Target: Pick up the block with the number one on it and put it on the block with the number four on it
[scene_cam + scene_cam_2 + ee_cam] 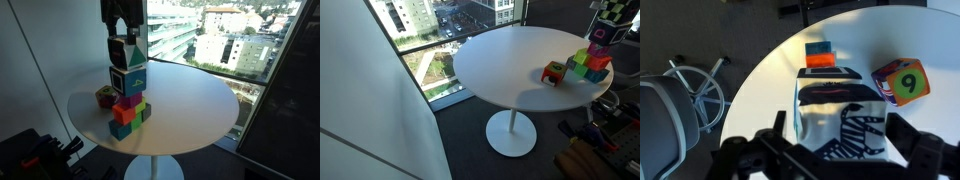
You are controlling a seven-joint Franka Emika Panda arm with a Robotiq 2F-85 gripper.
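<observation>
The block with the number one [121, 52] is sitting atop the blue-framed block [130, 79] while our pincer [122, 42] is open.

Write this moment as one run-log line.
gripper: open | position: over the block with the number four | release: done

The gripper [125, 48] is running off the top edge in an exterior view. In the wrist view the green-edged cube [845, 115], its marking blurring, is covering the blue-framed cube [128, 80] beneath.
</observation>
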